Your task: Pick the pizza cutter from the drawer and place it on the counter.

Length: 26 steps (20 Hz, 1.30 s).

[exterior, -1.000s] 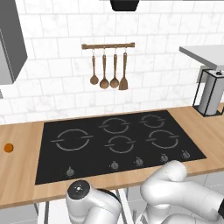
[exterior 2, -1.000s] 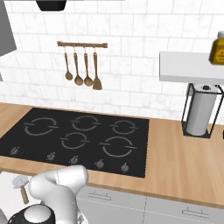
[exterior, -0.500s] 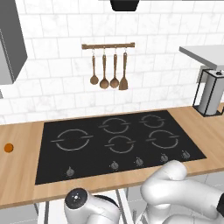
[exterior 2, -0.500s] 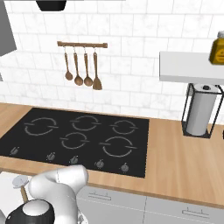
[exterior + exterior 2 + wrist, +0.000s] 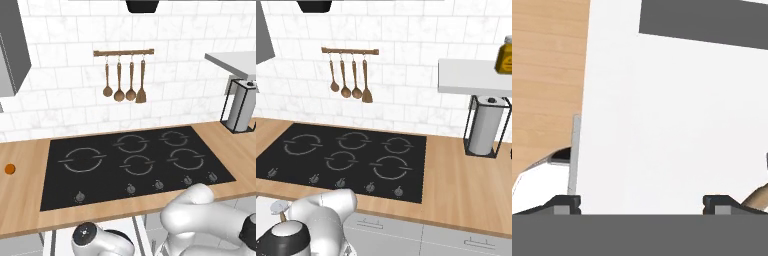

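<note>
- Drawer (image 5: 662, 125) is open under the counter's (image 5: 466, 190) front edge.
- My gripper (image 5: 642, 202) hangs wide and empty over it.
- Cutter (image 5: 278, 207) not yet grasped; the lift and the placing remain.

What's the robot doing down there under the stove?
It's reaching down into the open drawer below the counter, trying to get the pizza cutter. Its pincer is spread open low over the white drawer floor, and it isn't holding anything yet. In the right base view the cutter's round wheel peeks out beside the arm, still lying in the drawer. Nothing has reached the counter so far.
</note>
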Motion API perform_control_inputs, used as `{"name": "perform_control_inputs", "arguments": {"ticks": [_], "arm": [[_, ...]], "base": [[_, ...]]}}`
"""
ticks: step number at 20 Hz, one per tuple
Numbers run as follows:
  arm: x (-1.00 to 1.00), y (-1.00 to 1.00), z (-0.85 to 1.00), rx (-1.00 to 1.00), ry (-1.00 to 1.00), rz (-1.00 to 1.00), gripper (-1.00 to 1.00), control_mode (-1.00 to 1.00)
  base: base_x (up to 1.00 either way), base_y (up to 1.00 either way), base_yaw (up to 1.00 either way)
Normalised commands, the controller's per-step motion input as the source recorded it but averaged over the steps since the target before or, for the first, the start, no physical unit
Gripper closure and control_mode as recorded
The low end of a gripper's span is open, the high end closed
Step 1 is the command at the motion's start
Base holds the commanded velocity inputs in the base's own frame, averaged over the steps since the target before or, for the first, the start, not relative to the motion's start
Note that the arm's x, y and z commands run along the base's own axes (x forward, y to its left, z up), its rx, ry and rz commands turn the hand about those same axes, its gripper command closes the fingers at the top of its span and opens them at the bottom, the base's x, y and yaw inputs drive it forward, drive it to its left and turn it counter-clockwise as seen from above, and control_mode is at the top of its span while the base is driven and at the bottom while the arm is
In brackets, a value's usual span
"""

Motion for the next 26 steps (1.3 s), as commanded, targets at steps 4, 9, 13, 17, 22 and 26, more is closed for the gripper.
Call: {"name": "perform_control_inputs", "arguments": {"ticks": [4, 9, 13, 17, 22, 26], "arm": [[-0.07, 0.0, -0.41, -0.04, 0.14, 0.0, -1.0, -1.0], [-0.85, 0.0, -0.48, -0.12, 0.03, 0.07, -1.0, -1.0], [-1.0, 0.0, -0.5, -0.05, 0.07, 0.04, -1.0, -1.0], [-1.0, 0.0, -0.53, -0.01, 0.05, 0.02, -1.0, -1.0], [-0.69, -0.4, 0.4, 0.08, -0.18, -0.13, -1.0, -1.0], [0.07, -0.57, 1.0, 0.08, -0.22, -0.36, -1.0, -1.0]], "base": [[0.0, 0.0, 0.0], [0.0, 0.0, 0.0], [0.0, 0.0, 0.0], [0.0, 0.0, 0.0], [0.0, 0.0, 0.0], [0.0, 0.0, 0.0]]}}
